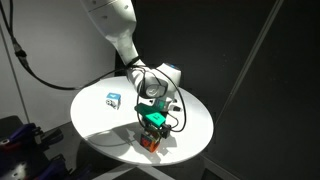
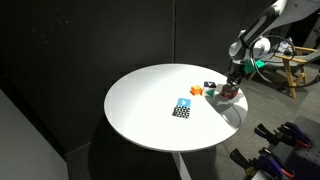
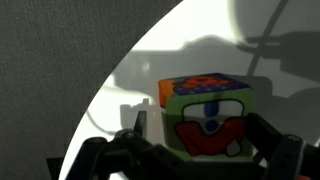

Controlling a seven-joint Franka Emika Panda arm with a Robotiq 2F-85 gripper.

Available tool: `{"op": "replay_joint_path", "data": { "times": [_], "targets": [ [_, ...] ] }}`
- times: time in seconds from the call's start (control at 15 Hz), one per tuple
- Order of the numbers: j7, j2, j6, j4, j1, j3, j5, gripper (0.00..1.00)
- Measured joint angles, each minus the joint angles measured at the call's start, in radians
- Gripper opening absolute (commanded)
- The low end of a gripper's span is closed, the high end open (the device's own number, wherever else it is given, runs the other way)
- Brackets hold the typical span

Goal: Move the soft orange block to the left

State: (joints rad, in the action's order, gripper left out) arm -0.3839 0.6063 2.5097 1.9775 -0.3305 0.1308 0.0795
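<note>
Straddles soft multicoloured block (image 3: 210, 115) with gripper (image 3: 200, 135) fingers; grip contact indeterminate. Cube-shaped, printed faces, upright, no long axis.

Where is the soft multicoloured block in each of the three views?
In an exterior view: soft multicoloured block lower centre, under the pincer.
In an exterior view: soft multicoloured block right, under the pincer.
Wrist view: soft multicoloured block centre-right, between the fingers.
Shared landmark: white round table edge nearby.

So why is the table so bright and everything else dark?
In both exterior views light falls just on the white table, the backdrop near black; in the wrist view the close multicoloured block looks sharp, grey shadows crossing the tabletop.
</note>
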Motion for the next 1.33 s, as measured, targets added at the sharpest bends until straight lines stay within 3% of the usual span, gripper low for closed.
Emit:
{"op": "replay_joint_path", "data": {
  "times": [0.07,0.2,0.4,0.73,1.33],
  "targets": [
    [0.000,0.001,0.000,-0.001,0.000,0.000,0.000,0.75],
    [0.000,0.002,0.000,-0.002,0.000,0.000,-0.001,0.69],
    [0.001,0.004,0.000,-0.006,0.000,0.000,-0.001,0.45],
    [0.001,0.003,-0.001,-0.016,0.000,0.000,-0.001,0.15],
    [0.009,-0.002,-0.013,-0.018,0.000,0.014,-0.010,0.02]
  ]
}}
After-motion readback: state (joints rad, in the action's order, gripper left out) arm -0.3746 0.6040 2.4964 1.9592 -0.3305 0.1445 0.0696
